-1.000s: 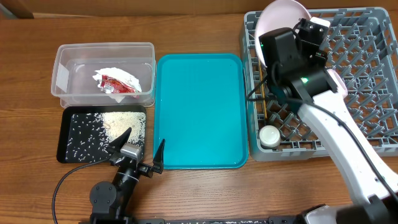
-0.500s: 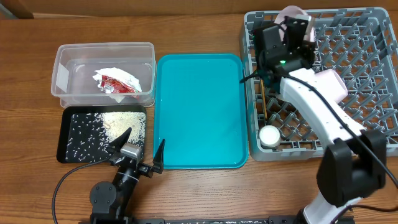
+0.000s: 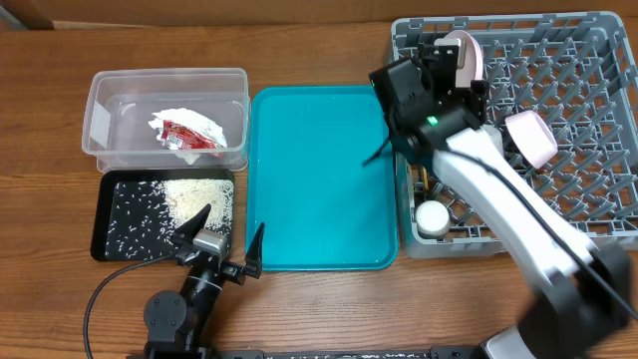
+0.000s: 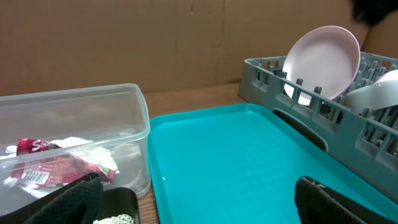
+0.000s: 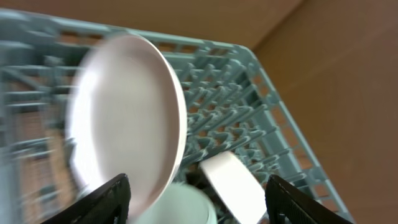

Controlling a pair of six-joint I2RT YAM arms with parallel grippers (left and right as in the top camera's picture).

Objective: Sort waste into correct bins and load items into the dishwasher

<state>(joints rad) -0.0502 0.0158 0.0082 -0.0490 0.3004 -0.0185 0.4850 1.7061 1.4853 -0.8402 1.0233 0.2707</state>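
Backing away from the large grey plastic dish rack [image 3: 588, 120], the right gripper [image 5: 198, 199] has left the pale pink round dish [image 3: 465, 50] standing on edge in the rack's far-left corner. Its fingers are spread, with nothing between them. Left of the rack, the clear plastic tub [image 3: 100, 85] holds the crumpled white napkin [image 3: 174, 120] and red printed wrapper [image 3: 189, 135], and the shallow black tray [image 3: 105, 239] holds the rice grains [image 3: 194, 194]. Sorting looks essentially finished. The left gripper [image 3: 234, 219] rests with its fingers apart. White lettering on the wrapper begins with "S"; the rest is unreadable.
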